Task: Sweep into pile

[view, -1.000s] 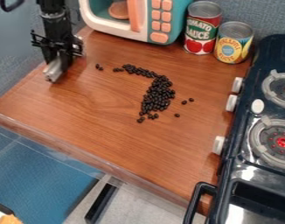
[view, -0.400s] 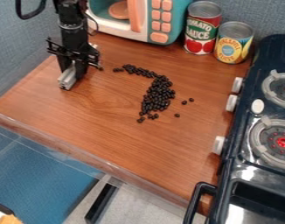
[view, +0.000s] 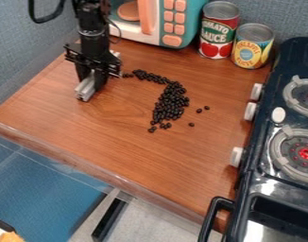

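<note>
Apparently sweep set-up: grey bar (view: 86, 90) pinched by gripper (view: 92, 81), left of black beans (view: 172, 100) strewn across countertop (view: 122, 137); bar likely to be pushed low into beans' thin upper end next.

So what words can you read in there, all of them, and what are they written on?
"TOMATO SAUCE": on the red can.
"PINEAPPLE": on the yellow can; the word lower down is too blurred to read for sure.
Any marks on the toy microwave's buttons are too small to read.
</note>
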Action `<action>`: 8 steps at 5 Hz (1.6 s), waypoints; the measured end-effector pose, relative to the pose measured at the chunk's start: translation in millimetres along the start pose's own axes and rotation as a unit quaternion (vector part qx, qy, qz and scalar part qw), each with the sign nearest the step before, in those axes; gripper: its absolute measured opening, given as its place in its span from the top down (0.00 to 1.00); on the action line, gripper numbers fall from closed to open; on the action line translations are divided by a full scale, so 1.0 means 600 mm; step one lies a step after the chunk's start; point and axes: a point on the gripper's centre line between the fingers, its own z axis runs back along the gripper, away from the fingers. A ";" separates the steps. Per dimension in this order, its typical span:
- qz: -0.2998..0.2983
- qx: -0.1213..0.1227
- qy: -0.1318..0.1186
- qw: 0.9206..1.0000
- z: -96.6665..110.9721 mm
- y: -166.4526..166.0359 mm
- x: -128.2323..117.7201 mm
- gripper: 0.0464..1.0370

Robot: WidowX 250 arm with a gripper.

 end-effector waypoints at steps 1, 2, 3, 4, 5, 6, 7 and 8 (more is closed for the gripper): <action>-0.014 -0.011 -0.006 1.000 0.008 -0.040 0.005 0.66; -0.031 -0.019 -0.007 0.999 0.010 -0.080 0.004 0.66; -0.033 -0.021 -0.007 0.999 0.012 -0.095 0.001 0.66; -0.044 -0.024 -0.012 0.999 0.016 -0.123 0.002 0.66; -0.052 -0.026 -0.012 0.998 0.018 -0.139 -0.005 0.66; -0.061 -0.026 -0.012 0.998 0.018 -0.157 -0.013 0.66; -0.068 -0.030 -0.012 0.997 0.023 -0.168 -0.019 0.66; -0.064 -0.040 -0.042 0.996 0.061 -0.167 -0.012 0.66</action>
